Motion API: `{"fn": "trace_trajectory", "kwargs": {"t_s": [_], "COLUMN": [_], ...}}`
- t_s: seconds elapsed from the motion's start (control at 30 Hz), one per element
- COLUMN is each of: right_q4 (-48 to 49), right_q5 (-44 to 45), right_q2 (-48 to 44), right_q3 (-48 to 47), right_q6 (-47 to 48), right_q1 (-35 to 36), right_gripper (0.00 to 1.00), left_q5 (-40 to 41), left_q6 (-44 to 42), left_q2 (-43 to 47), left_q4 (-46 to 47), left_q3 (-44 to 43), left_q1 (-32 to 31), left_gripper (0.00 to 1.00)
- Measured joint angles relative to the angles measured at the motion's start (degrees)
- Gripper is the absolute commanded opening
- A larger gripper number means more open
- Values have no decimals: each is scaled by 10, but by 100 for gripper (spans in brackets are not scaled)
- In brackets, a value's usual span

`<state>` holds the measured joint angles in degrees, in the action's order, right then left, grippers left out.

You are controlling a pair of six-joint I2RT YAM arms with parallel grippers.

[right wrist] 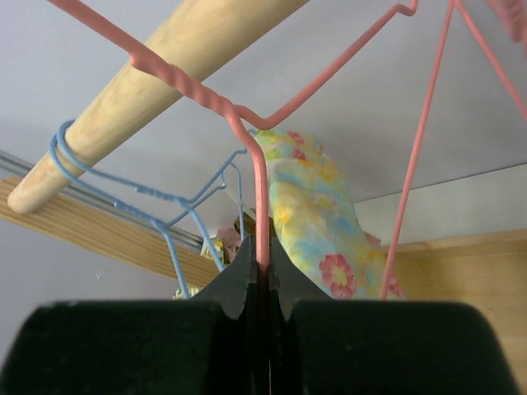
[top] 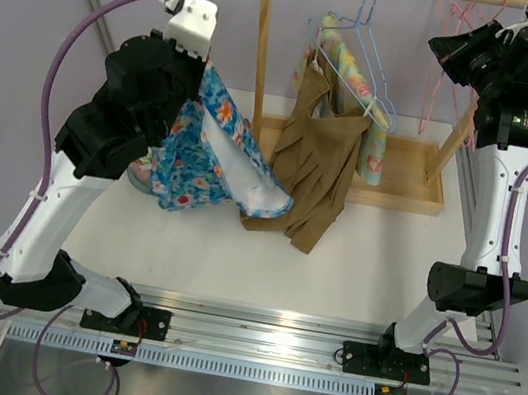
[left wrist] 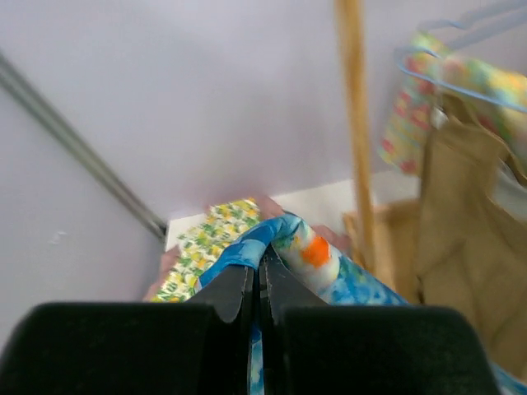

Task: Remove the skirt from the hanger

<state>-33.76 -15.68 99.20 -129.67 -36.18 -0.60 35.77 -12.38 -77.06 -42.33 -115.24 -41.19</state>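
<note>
The skirt (top: 212,153), blue with a bright flower print and white lining, hangs from my left gripper (left wrist: 259,267), which is shut on a fold of its blue edge (left wrist: 284,239). It droops over the table left of the rack, apart from every hanger. The pink wire hanger (right wrist: 260,185) hangs bare on the wooden rod (right wrist: 140,99). My right gripper (right wrist: 262,247) is shut on the hanger's vertical wire just under the twisted neck. In the top view this gripper (top: 452,53) sits high at the right end of the rack.
A brown garment (top: 314,170) and a pastel floral one (top: 375,147) hang on blue hangers (top: 364,57) from the wooden rack, above its base tray (top: 410,186). A yellow-green patterned cloth (left wrist: 206,243) lies on the table below the skirt. A wall stands behind.
</note>
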Motion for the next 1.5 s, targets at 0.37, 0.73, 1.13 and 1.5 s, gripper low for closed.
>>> {"fn": "trace_trajectory", "kwargs": {"t_s": [0.37, 0.73, 1.13, 1.5], "right_q4": [28, 102, -4, -42], "right_q5": [-33, -39, -15, -99], "right_q2": [72, -27, -169, -122], "right_q3": [11, 170, 166, -4], "right_q6": [-27, -45, 26, 72], "right_q1": [-26, -28, -28, 26], "right_gripper": [0, 81, 100, 93], "left_q5": [-40, -105, -196, -230], "left_q6": [42, 128, 261, 308], "left_q2": [-198, -242, -152, 186], "left_q4": [32, 60, -21, 11], "left_q3": [-202, -36, 211, 496], "left_q1": [296, 350, 374, 264], "left_gripper": [0, 99, 99, 99]}}
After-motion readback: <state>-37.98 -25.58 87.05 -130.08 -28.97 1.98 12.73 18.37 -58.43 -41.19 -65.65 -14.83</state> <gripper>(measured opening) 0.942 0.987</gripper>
